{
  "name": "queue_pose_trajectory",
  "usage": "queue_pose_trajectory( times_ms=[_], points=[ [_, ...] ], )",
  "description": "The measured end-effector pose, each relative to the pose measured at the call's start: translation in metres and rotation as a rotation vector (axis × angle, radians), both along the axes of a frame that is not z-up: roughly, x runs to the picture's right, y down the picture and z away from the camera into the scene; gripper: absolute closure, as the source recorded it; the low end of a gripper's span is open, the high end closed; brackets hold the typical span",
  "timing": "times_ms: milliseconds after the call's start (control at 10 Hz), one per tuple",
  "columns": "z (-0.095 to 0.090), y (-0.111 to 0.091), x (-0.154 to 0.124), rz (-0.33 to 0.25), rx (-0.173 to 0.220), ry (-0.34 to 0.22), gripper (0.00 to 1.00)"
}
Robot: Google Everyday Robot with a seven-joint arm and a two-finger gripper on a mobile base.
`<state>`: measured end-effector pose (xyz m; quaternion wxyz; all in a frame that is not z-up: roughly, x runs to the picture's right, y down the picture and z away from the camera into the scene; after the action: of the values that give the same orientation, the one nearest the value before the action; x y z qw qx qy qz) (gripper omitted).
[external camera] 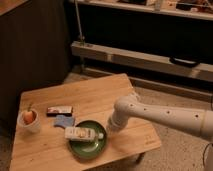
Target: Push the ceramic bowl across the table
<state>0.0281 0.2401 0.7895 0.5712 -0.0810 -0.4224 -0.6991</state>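
Note:
The ceramic bowl (89, 144) is a shallow dark-green dish near the front edge of the light-wood table (100, 100). A small white bottle (82, 133) lies across its far half. My white arm reaches in from the right, and the gripper (109, 128) is down at the bowl's right rim, hidden behind the wrist.
A white cup with a carrot (29, 120) stands at the table's left edge. A dark snack bar (60, 110) and a blue packet (63, 120) lie left of the bowl. A dark cabinet (35, 45) and a shelf unit with a rail (145, 57) stand behind.

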Motion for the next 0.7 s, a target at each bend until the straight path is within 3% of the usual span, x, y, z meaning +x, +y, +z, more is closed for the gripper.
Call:
queue_pose_trajectory(
  times_ms=[200, 700],
  points=[
    [-0.002, 0.000, -0.007, 0.009, -0.002, -0.030, 0.94],
    [-0.003, -0.001, -0.103, 0.015, -0.001, -0.046, 0.94]
  ],
)
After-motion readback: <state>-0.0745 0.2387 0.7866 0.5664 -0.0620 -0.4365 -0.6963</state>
